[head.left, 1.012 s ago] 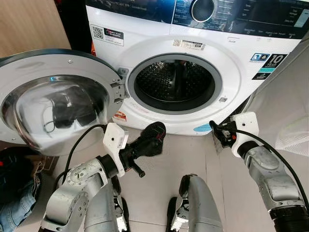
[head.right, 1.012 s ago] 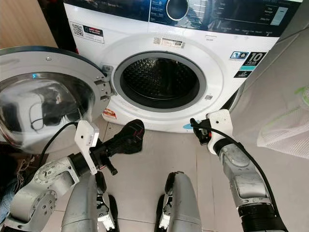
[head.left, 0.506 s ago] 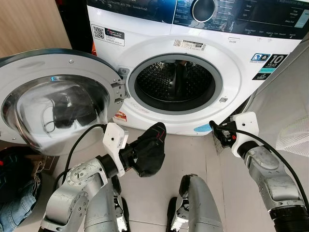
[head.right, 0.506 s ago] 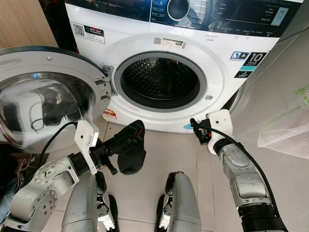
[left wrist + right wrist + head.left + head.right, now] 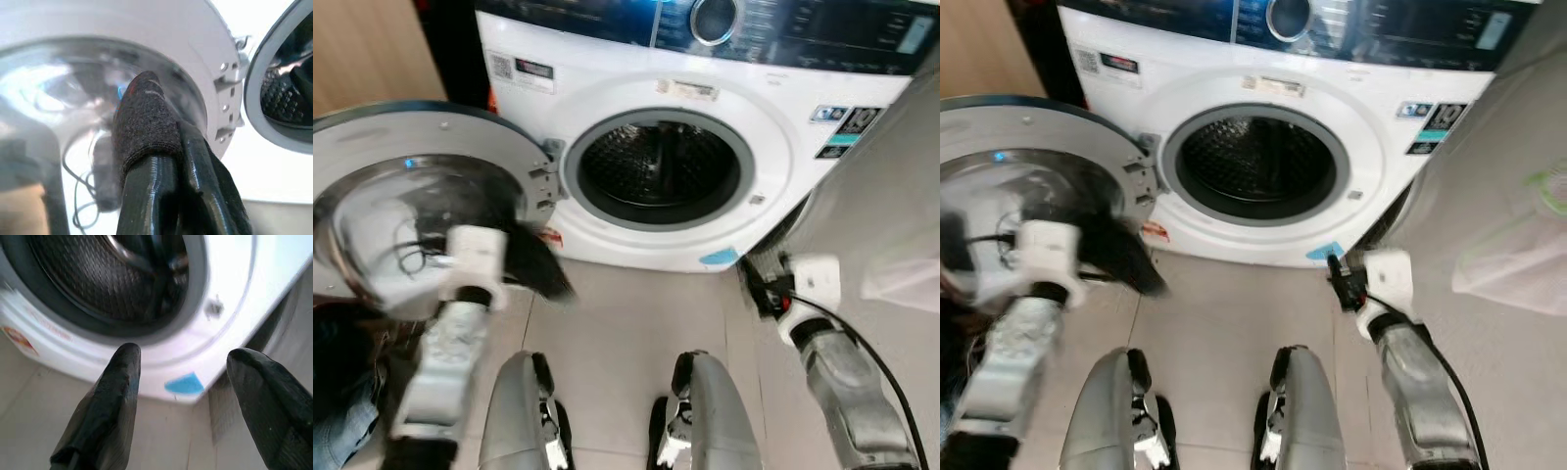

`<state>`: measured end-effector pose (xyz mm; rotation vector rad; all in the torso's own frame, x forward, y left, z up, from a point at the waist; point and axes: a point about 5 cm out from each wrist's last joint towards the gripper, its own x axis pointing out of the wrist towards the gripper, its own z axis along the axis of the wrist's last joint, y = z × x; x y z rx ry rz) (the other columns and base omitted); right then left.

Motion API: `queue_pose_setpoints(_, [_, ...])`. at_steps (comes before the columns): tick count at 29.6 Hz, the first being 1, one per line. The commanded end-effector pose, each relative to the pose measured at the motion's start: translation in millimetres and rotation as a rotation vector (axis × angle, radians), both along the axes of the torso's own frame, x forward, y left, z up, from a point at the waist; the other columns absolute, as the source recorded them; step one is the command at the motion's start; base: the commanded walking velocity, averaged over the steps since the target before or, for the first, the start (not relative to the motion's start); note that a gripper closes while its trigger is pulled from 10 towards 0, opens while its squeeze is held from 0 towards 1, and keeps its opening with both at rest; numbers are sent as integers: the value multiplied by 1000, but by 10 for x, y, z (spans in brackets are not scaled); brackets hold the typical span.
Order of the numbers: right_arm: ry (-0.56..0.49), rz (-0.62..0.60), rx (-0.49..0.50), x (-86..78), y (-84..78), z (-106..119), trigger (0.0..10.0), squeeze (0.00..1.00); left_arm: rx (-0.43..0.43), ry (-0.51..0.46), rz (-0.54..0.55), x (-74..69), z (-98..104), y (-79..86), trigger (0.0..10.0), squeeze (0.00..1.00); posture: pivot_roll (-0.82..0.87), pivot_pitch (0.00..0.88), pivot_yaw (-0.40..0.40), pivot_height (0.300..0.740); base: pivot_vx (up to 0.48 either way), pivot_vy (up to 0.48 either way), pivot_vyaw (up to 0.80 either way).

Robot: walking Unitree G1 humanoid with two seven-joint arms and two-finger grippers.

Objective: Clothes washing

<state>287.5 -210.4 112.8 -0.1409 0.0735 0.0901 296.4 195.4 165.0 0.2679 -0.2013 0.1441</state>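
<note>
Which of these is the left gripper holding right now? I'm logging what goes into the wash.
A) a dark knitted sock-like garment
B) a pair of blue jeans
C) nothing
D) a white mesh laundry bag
A: in the left wrist view the left gripper has its two black fingers closed on a dark knitted sock-like garment, held in front of the open round glass door of the white front-loading washing machine.
</note>
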Motion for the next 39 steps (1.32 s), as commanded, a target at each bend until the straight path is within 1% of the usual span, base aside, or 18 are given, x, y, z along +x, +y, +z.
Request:
queue_pose_setpoints(1, [-29, -9, 4, -2, -2, 51, 10000, 0, 8, 13, -19, -30, -61, -75, 10000, 0, 94, 291, -110, 577, 0, 0, 0])
queue_pose_setpoints(3, [-26, -24, 7, 2, -13, 42, 10000, 0, 7, 13, -19, -30, -68, -73, 10000, 0, 96, 279, -104, 577, 0, 0, 0])
queue_pose_setpoints(4, [-32, -35, 9, -9, -13, 27, 10000, 0, 20, -12, 9, -11, -98, -85, 10000, 0, 99, 271, -101, 577, 0, 0, 0])
queue_pose_setpoints(6, [-31, -48, 15, -28, -15, 5, 10000, 0, 28, -29, 25, 1, -118, -94, 10000, 0, 99, 268, -99, 577, 0, 0, 0])
queue_pose_setpoints(8, [28, -98, -7, -102, -64, -114, 10000, 0, 38, -35, -3, 19, -140, -132, 10000, 0, 98, 259, -94, 577, 0, 0, 0])
queue_pose_setpoints(10, [40, -114, -18, -116, -76, -138, 10000, 0, 39, -35, -10, 18, -143, -137, 10000, 0, 96, 259, -90, 577, 0, 0, 0])
queue_pose_setpoints(12, [103, -159, -37, -172, -133, -243, 10000, 0, 17, -15, -76, 25, -169, -204, 10000, 0, 94, 254, -89, 577, 0, 0, 0])
queue_pose_setpoints(14, [170, -175, -21, -257, -145, -344, 10000, 0, 7, 33, -158, 32, -240, -278, 10000, 0, 89, 251, -83, 577, 0, 0, 0])
queue_pose_setpoints(18, [154, -156, -9, -298, -96, -308, 10000, 0, 21, 30, -145, 44, -265, -263, 10000, 0, 90, 254, -81, 577, 0, 0, 0])
queue_pose_setpoints(19, [135, -147, 13, -311, -56, -261, 10000, 0, 17, 28, -136, 55, -273, -248, 10000, 0, 89, 256, -81, 577, 0, 0, 0])
queue_pose_setpoints(24, [123, -105, 24, -288, 76, -185, 10000, 0, 3, 48, -122, 95, -308, -224, 10000, 0, 83, 282, -82, 577, 0, 0, 0])
queue_pose_setpoints(27, [125, -100, 34, -278, 84, -181, 10000, 0, -1, 51, -128, 100, -314, -244, 10000, 0, 83, 290, -86, 577, 0, 0, 0])
queue_pose_setpoints(29, [135, -132, 21, -306, 1, -240, 10000, 0, 3, 47, -131, 83, -345, -287, 10000, 0, 85, 295, -89, 577, 0, 0, 0])
queue_pose_setpoints(32, [122, -138, 34, -324, -28, -243, 10000, 0, 0, 46, -129, 78, -352, -295, 10000, 0, 84, 301, -90, 577, 0, 0, 0])
queue_pose_setpoints(33, [91, -122, 39, -348, -25, -216, 10000, 0, 14, 43, -125, 64, -365, -296, 10000, 0, 83, 304, -91, 577, 0, 0, 0])
queue_pose_setpoints(35, [66, -116, 56, -363, -22, -189, 10000, 0, 28, 38, -115, 49, -373, -287, 10000, 0, 84, 308, -92, 577, 0, 0, 0])
queue_pose_setpoints(38, [21, -118, 95, -371, -7, -125, 10000, 0, 34, 46, -96, 19, -418, -253, 10000, 0, 83, 313, -91, 577, 0, 0, 0])
queue_pose_setpoints(39, [21, -116, 95, -372, -1, -125, 10000, 0, 31, 53, -96, 15, -429, -250, 10000, 0, 83, 313, -91, 577, 0, 0, 0])
